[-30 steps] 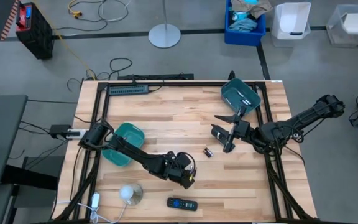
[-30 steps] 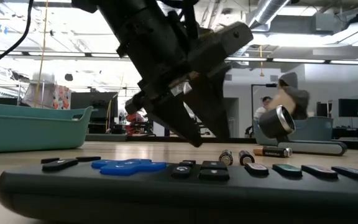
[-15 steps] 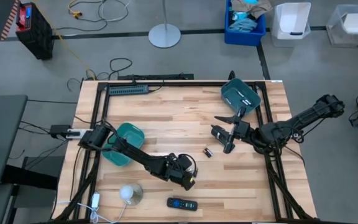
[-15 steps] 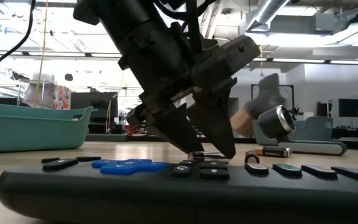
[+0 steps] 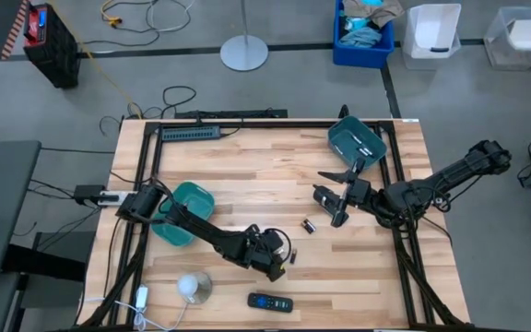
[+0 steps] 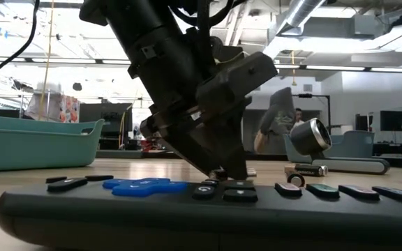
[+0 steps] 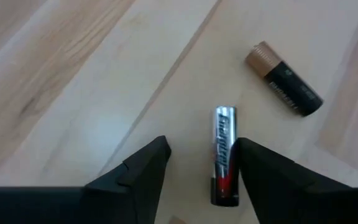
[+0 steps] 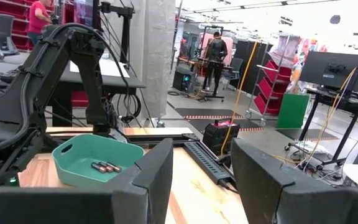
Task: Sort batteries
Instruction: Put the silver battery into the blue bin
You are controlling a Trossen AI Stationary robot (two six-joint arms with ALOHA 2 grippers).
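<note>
— Where is the left gripper [image 7: 199, 163]?

— Low over the near middle of the table [image 5: 247, 175], fingers spread wide. A silver battery [image 7: 223, 152] lies flat between them, close against one finger — not gripped. A black battery with a copper end [image 7: 284, 88] lies just beyond it.

— And the right gripper [image 5: 337, 195]?

— Hovering right of centre, jaws parted, holding nothing. Another small battery [image 5: 308, 225] lies near it, and more rest in the left teal bin [image 8: 92, 163].

— Anything else?

— A remote control [image 5: 270, 302] at the near edge.
</note>
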